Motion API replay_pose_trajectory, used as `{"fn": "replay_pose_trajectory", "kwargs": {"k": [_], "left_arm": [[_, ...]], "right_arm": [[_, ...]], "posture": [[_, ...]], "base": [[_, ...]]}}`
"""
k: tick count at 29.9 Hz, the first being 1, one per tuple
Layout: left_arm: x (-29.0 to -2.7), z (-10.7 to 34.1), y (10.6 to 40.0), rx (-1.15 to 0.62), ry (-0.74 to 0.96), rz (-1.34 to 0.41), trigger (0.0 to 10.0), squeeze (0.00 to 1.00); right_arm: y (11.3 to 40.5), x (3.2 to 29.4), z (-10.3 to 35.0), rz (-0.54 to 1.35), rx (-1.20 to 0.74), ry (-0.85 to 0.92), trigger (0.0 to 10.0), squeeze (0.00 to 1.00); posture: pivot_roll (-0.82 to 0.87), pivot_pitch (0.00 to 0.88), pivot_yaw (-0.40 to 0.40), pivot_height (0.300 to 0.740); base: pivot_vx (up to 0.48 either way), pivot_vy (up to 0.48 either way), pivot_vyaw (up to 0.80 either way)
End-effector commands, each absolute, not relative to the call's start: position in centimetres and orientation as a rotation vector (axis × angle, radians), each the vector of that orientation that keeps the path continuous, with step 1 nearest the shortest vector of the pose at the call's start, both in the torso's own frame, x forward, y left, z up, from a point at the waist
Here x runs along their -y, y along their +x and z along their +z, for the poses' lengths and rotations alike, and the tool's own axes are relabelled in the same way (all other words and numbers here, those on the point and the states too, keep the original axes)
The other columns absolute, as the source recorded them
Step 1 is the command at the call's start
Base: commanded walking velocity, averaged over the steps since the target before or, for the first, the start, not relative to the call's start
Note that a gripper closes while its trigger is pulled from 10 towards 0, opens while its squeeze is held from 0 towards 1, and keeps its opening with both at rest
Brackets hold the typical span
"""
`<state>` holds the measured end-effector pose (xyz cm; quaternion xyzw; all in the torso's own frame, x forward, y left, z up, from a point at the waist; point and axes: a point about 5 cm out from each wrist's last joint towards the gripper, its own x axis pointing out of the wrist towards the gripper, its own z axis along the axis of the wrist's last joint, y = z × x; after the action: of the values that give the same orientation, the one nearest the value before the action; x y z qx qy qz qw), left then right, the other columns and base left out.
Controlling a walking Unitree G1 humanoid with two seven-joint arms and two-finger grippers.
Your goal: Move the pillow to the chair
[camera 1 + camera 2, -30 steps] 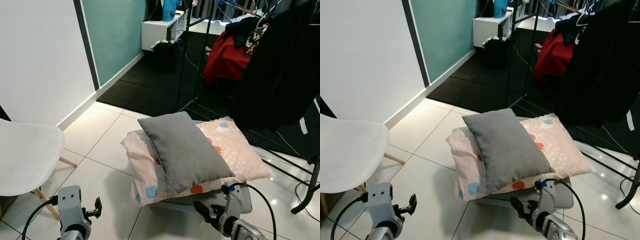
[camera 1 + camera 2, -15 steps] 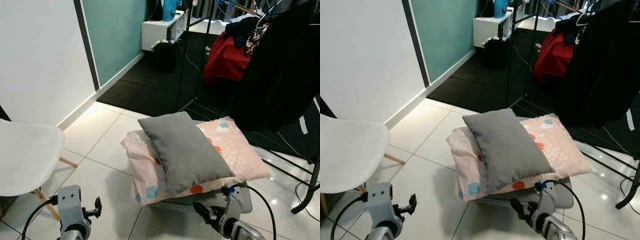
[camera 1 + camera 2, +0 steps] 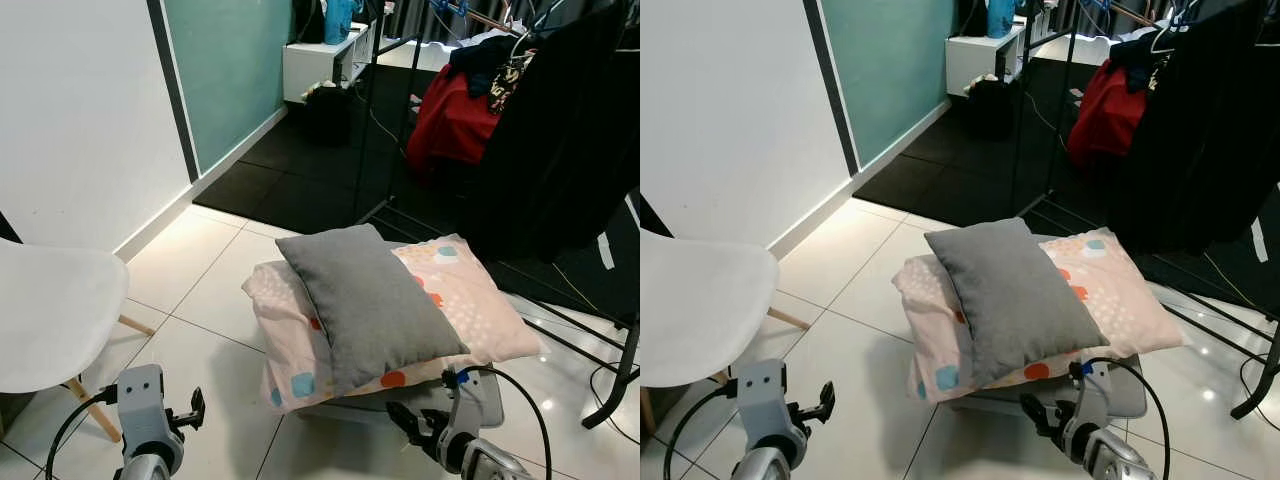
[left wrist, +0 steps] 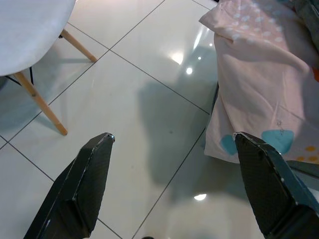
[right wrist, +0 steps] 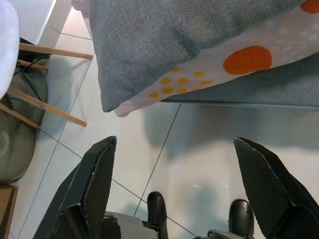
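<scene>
- While low over the tiled floor [image 3: 200, 300], stood short of the pile, nothing yet grasped; judged the approach step, reach to come.
- Off to the left, well apart from the pile: white chair [image 3: 45, 310], seat bare, open tile between.
- Under everything, the spotted pink pillow [image 3: 470, 300] on a grey base [image 5: 259, 89], dark clothes rack [image 3: 560, 130] close behind.
- On top, tilted, the grey pillow [image 3: 370, 300], near corner overhanging toward the arms.
- Left gripper [image 4: 172, 186]: fingers spread wide, beside the pink edge.
- Right gripper [image 5: 184, 186]: fingers likewise wide apart, just below the grey corner.
- Next, probably: lift arms, close on both pillow edges, turn left.
</scene>
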<state>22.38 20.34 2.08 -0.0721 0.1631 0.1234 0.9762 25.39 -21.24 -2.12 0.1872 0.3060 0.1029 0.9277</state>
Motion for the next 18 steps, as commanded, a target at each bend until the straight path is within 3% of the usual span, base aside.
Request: {"fn": "replay_pose_trajectory", "kwargs": {"k": [1,18], "left_arm": [[-20.50,1.38,21.89,-0.363,-0.136,0.255,10.0,0.00],[-20.49,0.85,21.80,-0.377,-0.130,0.242,10.0,0.00]], "right_arm": [[25.19,21.65,-2.24,0.202,-0.632,0.380,10.0,0.00],[25.09,21.63,-2.32,0.204,-0.630,0.379,10.0,0.00]], "posture": [[-0.07,0.058,-0.035,0.740],[-0.07,0.039,-0.031,0.740]], "base": [[0.000,0.000,0.00],[0.000,0.000,0.00]]}}
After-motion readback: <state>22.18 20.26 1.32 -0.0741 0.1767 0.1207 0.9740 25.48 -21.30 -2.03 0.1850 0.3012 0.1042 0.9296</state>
